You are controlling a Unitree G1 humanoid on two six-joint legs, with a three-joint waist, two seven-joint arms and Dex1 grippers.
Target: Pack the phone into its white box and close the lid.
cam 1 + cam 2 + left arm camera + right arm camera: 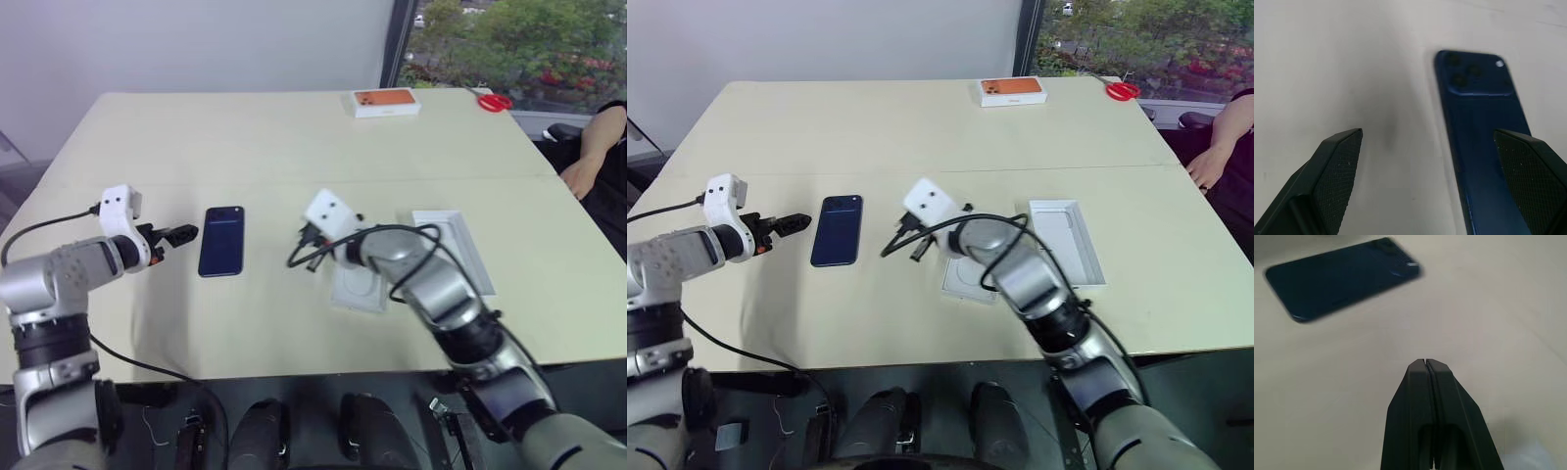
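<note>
Left end effector (186,233) spread, phone (221,241) (glossy navy)

One phone (221,241); one white box (460,245); one insert (355,285); one orange-printed box (386,102); one pair of scissors (495,101).

Head stereo pair downward over table (294,137); wrist cameras near phone (1479,147).

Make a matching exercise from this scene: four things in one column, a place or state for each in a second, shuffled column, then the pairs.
Things:
1. phone
2. left gripper
3. right gripper
4. red scissors

Places or states:
A. fingers pressed shut
B. far right corner of the table
C. lying flat between the two grippers
D. jaws wide open

Pairs: 1-C, 2-D, 3-A, 4-B
</note>
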